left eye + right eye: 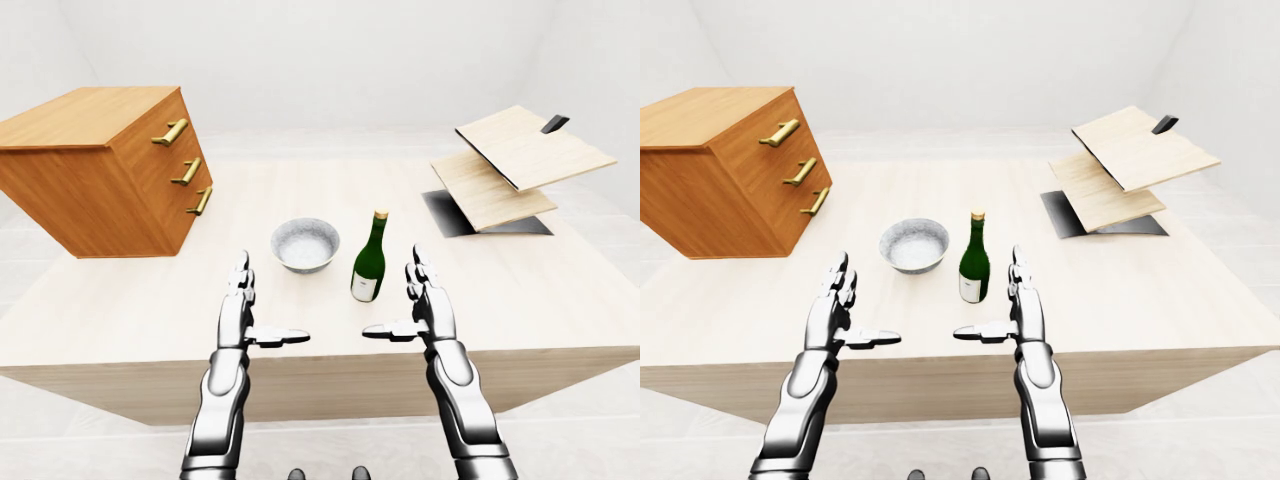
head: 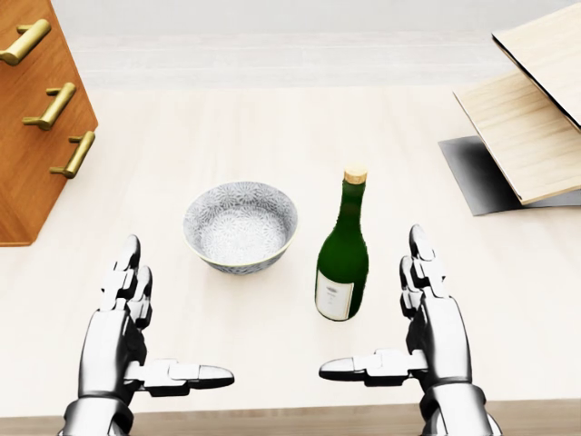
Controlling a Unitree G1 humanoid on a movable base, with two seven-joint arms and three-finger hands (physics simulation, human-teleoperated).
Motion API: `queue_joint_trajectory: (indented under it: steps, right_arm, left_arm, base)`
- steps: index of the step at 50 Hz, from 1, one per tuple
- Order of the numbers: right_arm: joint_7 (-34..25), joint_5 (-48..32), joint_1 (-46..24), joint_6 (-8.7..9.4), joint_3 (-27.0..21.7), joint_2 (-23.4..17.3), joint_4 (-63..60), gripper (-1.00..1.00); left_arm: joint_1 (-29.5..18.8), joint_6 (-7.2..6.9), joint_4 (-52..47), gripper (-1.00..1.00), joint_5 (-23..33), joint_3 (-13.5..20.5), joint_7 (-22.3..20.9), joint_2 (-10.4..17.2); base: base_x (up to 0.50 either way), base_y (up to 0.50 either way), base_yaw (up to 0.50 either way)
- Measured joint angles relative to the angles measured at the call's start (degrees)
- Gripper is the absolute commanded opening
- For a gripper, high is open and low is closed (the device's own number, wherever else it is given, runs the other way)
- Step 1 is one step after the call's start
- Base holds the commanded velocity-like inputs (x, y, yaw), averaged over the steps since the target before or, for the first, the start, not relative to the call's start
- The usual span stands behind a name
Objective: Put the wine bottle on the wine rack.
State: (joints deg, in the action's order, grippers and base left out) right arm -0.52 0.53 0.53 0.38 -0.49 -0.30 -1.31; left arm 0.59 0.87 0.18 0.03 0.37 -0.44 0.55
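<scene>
A green wine bottle (image 2: 343, 261) with a gold cap and a white label stands upright on the pale wooden table (image 1: 300, 190), right of centre in the head view. The wine rack (image 1: 520, 165), made of tilted wooden boards on a dark base, sits at the table's upper right. My right hand (image 2: 399, 327) is open just right of the bottle and below it, thumb pointing left, not touching it. Over the table's lower left my left hand (image 2: 159, 331) is open, holding nothing.
A grey speckled bowl (image 2: 240, 225) sits just left of the bottle. A wooden drawer chest (image 1: 100, 165) with brass handles stands at the upper left. The table's near edge runs under my wrists.
</scene>
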Motion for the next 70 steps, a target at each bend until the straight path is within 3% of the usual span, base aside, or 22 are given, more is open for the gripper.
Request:
queue_joint_trajectory:
  steps: [13,16,20,30,41,70]
  right_arm:
    - [-0.31,0.28,0.99,4.62,-1.54,-0.96,-9.62,1.0]
    - [-0.23,-0.05,0.94,4.62,-1.88,-1.26,-14.07,1.0]
    - [-0.23,-0.9,0.08,4.62,-2.47,-1.9,-22.18,1.0]
    - [-0.76,-2.13,-5.56,4.62,-5.51,-3.56,-40.31,1.0]
    - [-1.0,-2.88,-9.14,4.62,-7.19,-4.66,-48.98,1.0]
    - [-1.37,-0.81,-10.17,4.62,-9.54,-4.99,-53.08,1.0]
  left_arm:
    - [1.68,-1.52,-5.08,1.0,0.4,1.12,-0.94,0.71]
    - [2.07,-2.7,-7.82,1.0,0.54,1.3,-1.34,0.88]
    - [2.06,-5.87,-14.16,1.0,0.65,1.72,-2.22,1.34]
    - [-3.04,-5.87,-32.28,1.0,-1.3,5.78,-3.42,2.76]
    - [-7.38,-5.87,-41.97,1.0,-2.57,8.54,-3.53,4.56]
    - [-11.57,-5.87,-47.63,1.0,-0.94,9.29,-3.75,6.31]
  base:
    - [0.0,0.0,0.0]
    - [0.0,0.0,0.0]
    - [0.0,0.0,0.0]
    - [0.0,0.0,0.0]
    - [0.0,0.0,0.0]
    - [0.0,-0.45,0.0]
